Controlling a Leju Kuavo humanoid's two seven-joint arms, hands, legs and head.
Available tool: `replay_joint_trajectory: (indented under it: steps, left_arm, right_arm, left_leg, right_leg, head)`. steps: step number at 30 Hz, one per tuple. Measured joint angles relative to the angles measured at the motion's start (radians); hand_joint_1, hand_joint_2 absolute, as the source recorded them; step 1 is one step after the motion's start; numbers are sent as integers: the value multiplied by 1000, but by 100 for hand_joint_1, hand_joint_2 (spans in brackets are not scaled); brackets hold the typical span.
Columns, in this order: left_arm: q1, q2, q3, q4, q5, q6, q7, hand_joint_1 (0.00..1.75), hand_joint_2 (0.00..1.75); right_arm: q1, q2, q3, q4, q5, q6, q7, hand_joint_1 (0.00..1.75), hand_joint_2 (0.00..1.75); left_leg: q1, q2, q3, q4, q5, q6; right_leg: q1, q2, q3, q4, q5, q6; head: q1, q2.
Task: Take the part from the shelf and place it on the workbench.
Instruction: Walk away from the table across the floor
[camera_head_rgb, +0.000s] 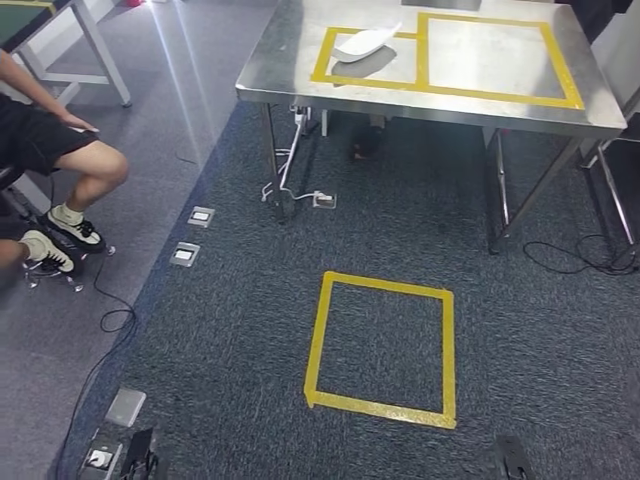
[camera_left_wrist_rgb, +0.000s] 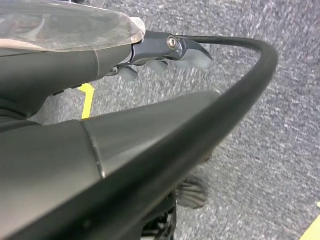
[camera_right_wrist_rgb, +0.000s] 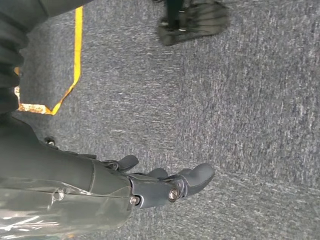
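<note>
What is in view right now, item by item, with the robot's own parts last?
Workbench: one, steel, ahead across the carpet.
Part: one, white, on the bench inside the smaller yellow tape box.
Tape boxes: two, yellow, on the bench top.
Tape square: one, yellow, on the carpet before the bench.
Floor sockets: four, silver, left of the square.
Cables: black, on the floor.
Person: one, seated at left.
Left hand: holds nothing, over carpet.
Right hand: holds nothing, over carpet.

left hand (camera_left_wrist_rgb: 166, 52): dark grey fingers, silver screw, clear film wrap
right hand (camera_right_wrist_rgb: 162, 187): dark grey, two silver screws, clear film wrap
</note>
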Motion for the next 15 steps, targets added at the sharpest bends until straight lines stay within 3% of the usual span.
replay_joint_trajectory:
  steps: [1, 2, 3, 4, 6, 8, 11, 12, 13, 15]
  left_arm:
    - [0, 0, 0, 0, -1, 0, -1, 0, 0]
    - [1, 0, 0, 0, -2, -1, -1, 0, 0]
    - [1, 0, 0, 0, -3, -1, -1, 0, 0]
    - [1, -1, 0, 0, -5, -1, -1, 0, 0]
    - [0, -2, 0, 0, -7, -1, 0, 0, 0]
    - [-2, -3, 0, 0, -8, 1, 5, 0, 0]
    - [-4, -3, 0, 1, -8, 3, 10, 0, 0]
    - [-4, -3, 0, 1, -8, 4, 11, 0, 0]
    - [-5, -3, 0, 1, -8, 5, 11, 0, 0]
    - [-5, -2, 0, 1, -7, 8, 12, 0, 0]
  right_arm:
    - [0, 0, 0, 1, -2, 0, -2, 0, 0]
    - [1, 0, 0, 2, -6, 0, -6, 0, 0]
    - [1, 0, 0, 3, -10, 0, -10, 0, 0]
    - [1, 0, 0, 4, -15, -1, -15, 0, 0]
    - [-3, 0, -2, 4, -23, -2, -28, 0, 0]
    - [-7, 0, -4, 5, -31, -6, -44, 0, 0]
    - [-11, 0, -5, 5, -36, -18, -69, 0, 0]
    - [-13, 1, -5, 5, -36, -24, -75, 0, 0]
    - [-16, 1, -5, 5, -36, -29, -80, 0, 0]
    - [-22, 1, -5, 5, -35, -36, -87, 0, 0]
  left_leg:
    - [-1, 0, -8, 1, 4, 1]
    - [-1, 0, -15, 2, 9, 0]
    - [-2, 0, -21, 3, 13, -1]
    - [-1, 0, -26, 5, 17, -3]
    - [-2, 1, -31, 12, 20, -8]
    - [-5, 1, -38, 19, 25, -18]
    - [-8, 0, -49, 29, 32, -35]
    - [-9, -1, -58, 43, 22, -41]
    - [-8, -1, -75, 76, -1, -47]
    - [-6, -2, -132, 201, -77, -57]
  right_leg:
    - [0, 0, -21, 73, -36, 3]
    - [-1, 0, -30, 122, -51, 5]
    - [-1, 0, -22, 132, -45, 7]
    - [-1, -1, 8, 97, -20, 7]
    - [-2, -1, 107, -59, 38, 5]
    - [1, 2, 174, -174, 59, -2]
    - [0, 4, 179, -196, 56, -17]
    - [-3, 3, 174, -198, 59, -24]
    - [-5, 3, 168, -200, 63, -33]
    - [-4, 1, 154, -201, 72, -47]
  head:
    - [7, 0]
    - [12, 0]
    - [16, 0]
    - [20, 0]
    - [29, 0]
    - [34, 0]
    - [34, 0]
    - [31, 0]
    - [25, 0]
    - [10, 0]
